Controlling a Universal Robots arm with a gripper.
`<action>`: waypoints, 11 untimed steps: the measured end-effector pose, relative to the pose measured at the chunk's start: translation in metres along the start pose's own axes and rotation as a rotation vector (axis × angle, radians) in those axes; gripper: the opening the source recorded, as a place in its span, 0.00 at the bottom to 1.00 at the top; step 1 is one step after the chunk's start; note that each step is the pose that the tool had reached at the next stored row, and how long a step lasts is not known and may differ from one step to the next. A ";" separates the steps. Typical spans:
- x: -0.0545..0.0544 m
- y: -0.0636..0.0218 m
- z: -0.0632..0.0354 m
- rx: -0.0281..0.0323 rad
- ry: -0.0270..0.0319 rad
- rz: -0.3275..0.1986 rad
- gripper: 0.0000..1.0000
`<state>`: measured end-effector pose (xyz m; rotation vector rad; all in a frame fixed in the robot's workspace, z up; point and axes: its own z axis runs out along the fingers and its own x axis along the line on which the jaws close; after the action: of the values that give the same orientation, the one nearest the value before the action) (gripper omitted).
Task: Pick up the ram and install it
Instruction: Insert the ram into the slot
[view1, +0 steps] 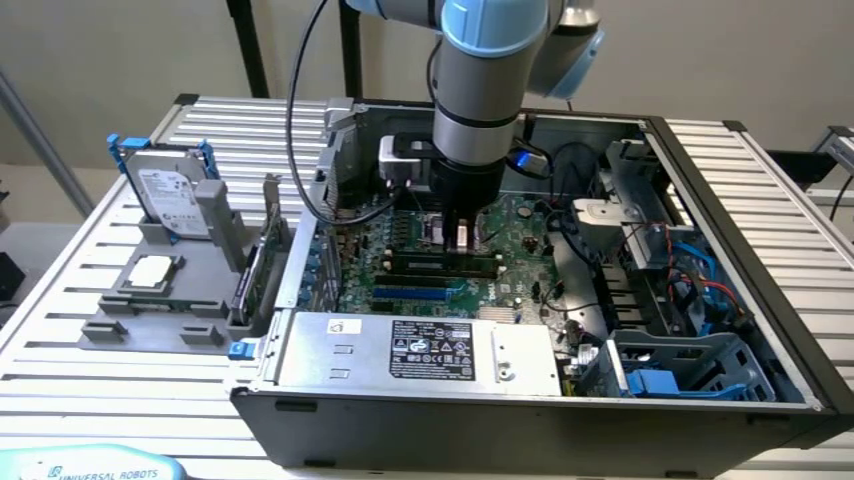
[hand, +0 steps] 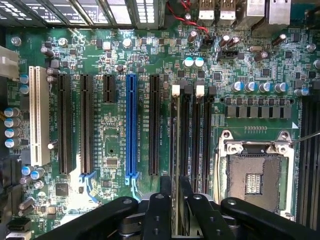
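Eyes on the open computer case (view1: 747, 200), centre of the exterior view. The gripper (view1: 461, 232) hangs straight down over the motherboard (view1: 521, 225), and just below it the ram (view1: 434, 265) lies along its slot, a dark strip with chips running across the frame.

From the wrist view, the ram (hand: 176, 150) shows edge-on as a thin line sitting in a memory slot beside the empty CPU socket (hand: 255, 180). The gripper (hand: 175, 182) straddles it with its fingers (hand: 165, 192) parted a little, one on each flat face. They look just clear of the stick rather than clamped on it.

My read on handling is that this is a light, stiff, thin board. It is fragile if twisted or bent and fussy about going in square. The place to take it is on the two flat faces near the middle of its length, clear of the contact edge, with any push going straight down.

The exterior view gives the arm's upright posture and the surroundings:
- The power supply (view1: 414, 345) sits at lower centre.
- The hard drive (view1: 174, 195) stands in its blue frame at the left.
- An expansion card (view1: 260, 260) stands beside the hard drive.

The wrist view alone gives the lineup of stick and slot, plus the blue expansion slot (hand: 131, 125) alongside. Whether the slot's end latches have closed, I cannot tell.
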<state>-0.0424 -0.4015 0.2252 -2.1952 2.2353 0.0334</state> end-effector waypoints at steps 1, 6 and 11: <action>0.000 0.0000 -0.0029 -0.0009 0.0001 0.000 0.22; 0.000 0.0001 -0.0168 -0.0030 0.0001 0.000 0.22; 0.000 0.0001 -0.0189 -0.0030 -0.0002 0.000 0.13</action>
<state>-0.0423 -0.4015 0.2441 -2.1968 2.2364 0.0370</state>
